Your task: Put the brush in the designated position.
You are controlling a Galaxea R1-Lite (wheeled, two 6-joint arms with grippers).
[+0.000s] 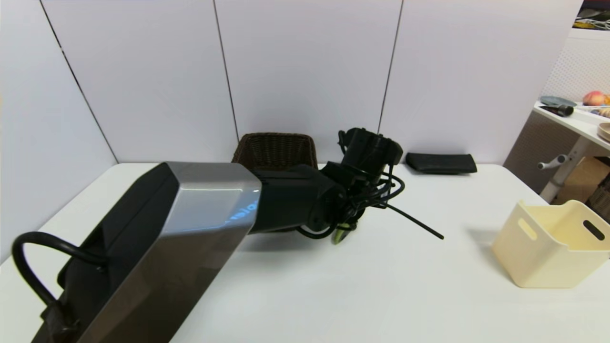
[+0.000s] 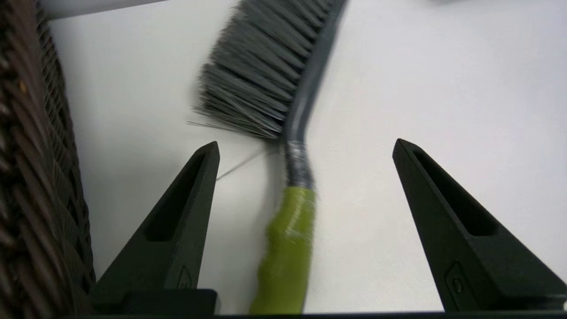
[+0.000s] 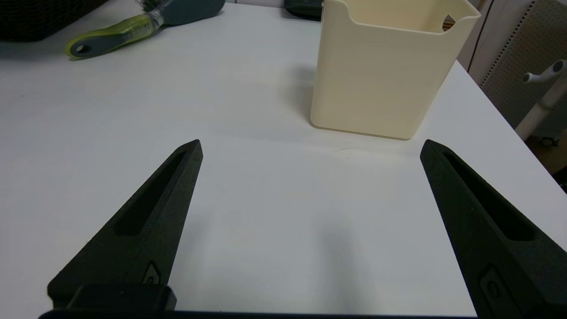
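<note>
The head camera looks forward and down over the white table [image 1: 381, 286]. The left wrist camera sits close above the brush [image 2: 288, 177]; the right wrist camera, farther off, sees it too.

The left arm [image 1: 157, 247] reaches forward from the near left across the table, its dark wrist [image 1: 305, 197] bent downward at the far centre with loose black cables around it. The left gripper [image 2: 305, 148] points down, its two black fingers [image 2: 177, 221] spread wide apart. The right gripper [image 3: 310, 148] sits low over the table, fingers [image 3: 146, 221] likewise spread wide, holding nothing.
</note>
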